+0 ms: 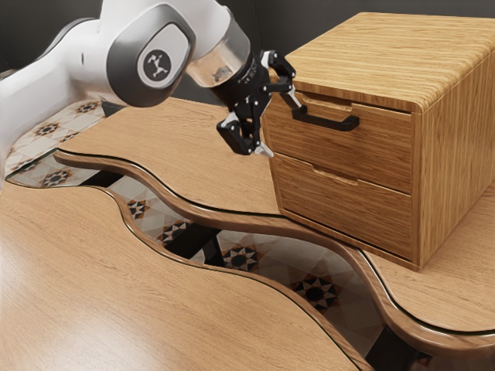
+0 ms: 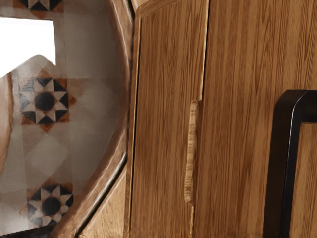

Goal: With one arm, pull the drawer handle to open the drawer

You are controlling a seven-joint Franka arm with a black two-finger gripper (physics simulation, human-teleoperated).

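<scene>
At the cabinet (image 1: pixel 456 139) front, on the exterior view's left: gripper (image 1: pixel 280 124) beside the handle (image 1: pixel 329 121), fingers (image 1: pixel 241 133) spread.
Black handle is mounted on the upper drawer (image 1: pixel 348 151), above the lower drawer (image 1: pixel 340 205). Fingers clasp nothing; one fingertip is just beside the handle's left end. Cabinet stands far right on the tabletop (image 1: pixel 178 147). Nearer, a curved gap exposes tiled floor (image 1: pixel 255 259).

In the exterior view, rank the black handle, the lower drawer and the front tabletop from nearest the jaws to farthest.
1. Black handle, right beside the jaws.
2. Lower drawer, just beneath them.
3. Front tabletop, far off at the exterior view's lower left.
</scene>
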